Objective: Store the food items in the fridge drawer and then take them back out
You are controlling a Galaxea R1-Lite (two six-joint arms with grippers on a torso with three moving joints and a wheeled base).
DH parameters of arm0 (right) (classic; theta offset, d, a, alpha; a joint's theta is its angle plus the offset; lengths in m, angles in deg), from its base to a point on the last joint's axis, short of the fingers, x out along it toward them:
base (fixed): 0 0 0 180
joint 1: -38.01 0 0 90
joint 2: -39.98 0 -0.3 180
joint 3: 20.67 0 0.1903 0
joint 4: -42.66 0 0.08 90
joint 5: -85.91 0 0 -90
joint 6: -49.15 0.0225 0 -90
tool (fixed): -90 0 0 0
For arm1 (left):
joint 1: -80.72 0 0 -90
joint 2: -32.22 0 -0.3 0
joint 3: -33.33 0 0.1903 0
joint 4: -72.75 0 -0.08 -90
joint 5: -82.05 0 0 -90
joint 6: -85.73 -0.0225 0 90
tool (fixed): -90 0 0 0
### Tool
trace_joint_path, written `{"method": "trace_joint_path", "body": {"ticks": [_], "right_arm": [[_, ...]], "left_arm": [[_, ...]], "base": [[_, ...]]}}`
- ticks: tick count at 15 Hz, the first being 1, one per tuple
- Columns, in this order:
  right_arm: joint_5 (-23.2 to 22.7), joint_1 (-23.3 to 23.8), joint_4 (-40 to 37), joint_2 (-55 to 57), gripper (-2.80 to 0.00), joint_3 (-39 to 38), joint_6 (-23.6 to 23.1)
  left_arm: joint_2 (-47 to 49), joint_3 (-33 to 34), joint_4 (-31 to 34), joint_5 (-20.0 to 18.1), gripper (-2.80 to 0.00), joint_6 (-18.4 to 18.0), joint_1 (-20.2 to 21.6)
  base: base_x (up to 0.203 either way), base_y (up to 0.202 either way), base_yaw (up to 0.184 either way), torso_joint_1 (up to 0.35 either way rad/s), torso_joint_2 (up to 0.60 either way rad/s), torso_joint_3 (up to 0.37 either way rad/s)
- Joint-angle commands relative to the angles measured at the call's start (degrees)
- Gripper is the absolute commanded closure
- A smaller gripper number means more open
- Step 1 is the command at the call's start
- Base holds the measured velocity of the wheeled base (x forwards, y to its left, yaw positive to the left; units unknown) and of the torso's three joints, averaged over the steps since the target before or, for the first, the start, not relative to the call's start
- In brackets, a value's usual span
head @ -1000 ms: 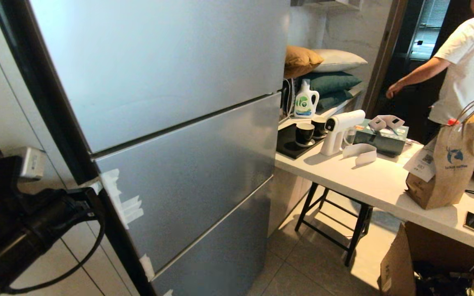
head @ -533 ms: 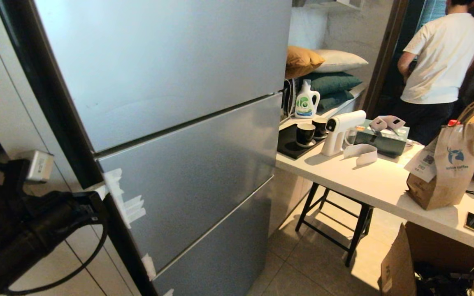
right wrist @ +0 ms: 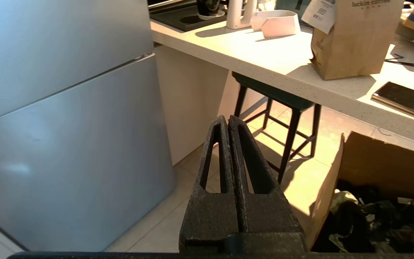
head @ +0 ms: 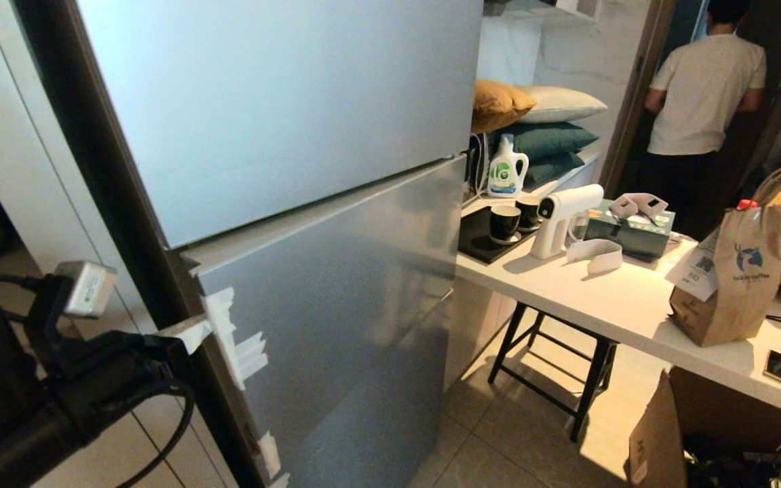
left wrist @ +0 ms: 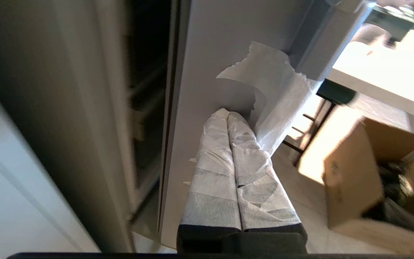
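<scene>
Pale floor tiles (head: 499, 434) ran between a silver-grey fridge (head: 282, 122) and a long white table (head: 607, 298) loaded with a brown paper bag (head: 743, 271), a white spray gun (head: 560, 217), black cups (head: 504, 222) on a dark tray and a detergent bottle (head: 506, 169) by a stack of cushions (head: 539, 129). An open cardboard box (head: 695, 434) sat on the floor beneath the table, and a person in a white T-shirt (head: 702, 95) stood in the far doorway, back turned. The fridge's middle door (head: 336, 298) stood swung a little way out from the cabinet, with strips of white tape (head: 228, 332) along its left edge. At that edge was the left gripper (left wrist: 228, 114), its tape-wrapped fingers (left wrist: 216, 169) pressed together with their tips against the door's side, beside a loose flap of tape; whether they pinched the tape itself was hard to tell. Through the dark gap behind the door only faint shelf lines showed, so the fridge drawer and the food items could not be made out. Hanging low by the fridge front, the right gripper (right wrist: 227, 120) was fully closed on nothing, pointing toward the legs of a stool under the table.
</scene>
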Motion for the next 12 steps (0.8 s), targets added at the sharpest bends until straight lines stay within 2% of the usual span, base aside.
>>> {"method": "trace_joint_path", "body": {"ticks": [1, 7, 12], "right_arm": [[0.0, 0.0, 0.0, 0.0, 0.00, 0.0, 0.0], [0.0, 0.0, 0.0, 0.0, 0.00, 0.0, 0.0], [0.0, 0.0, 0.0, 0.0, 0.00, 0.0, -0.1]], "left_arm": [[0.1, 0.1, -0.7, -0.1, 0.00, 0.0, -1.8], [-1.8, 2.2, -0.7, -0.1, 0.00, 0.0, -10.3], [-3.9, 5.7, -0.7, -0.1, 0.00, 0.1, -21.4]], "base": [[0.000, 0.000, 0.000, 0.000, 0.00, 0.000], [0.000, 0.000, 0.000, 0.000, 0.00, 0.000], [0.000, 0.000, 0.000, 0.000, 0.00, 0.000]]}}
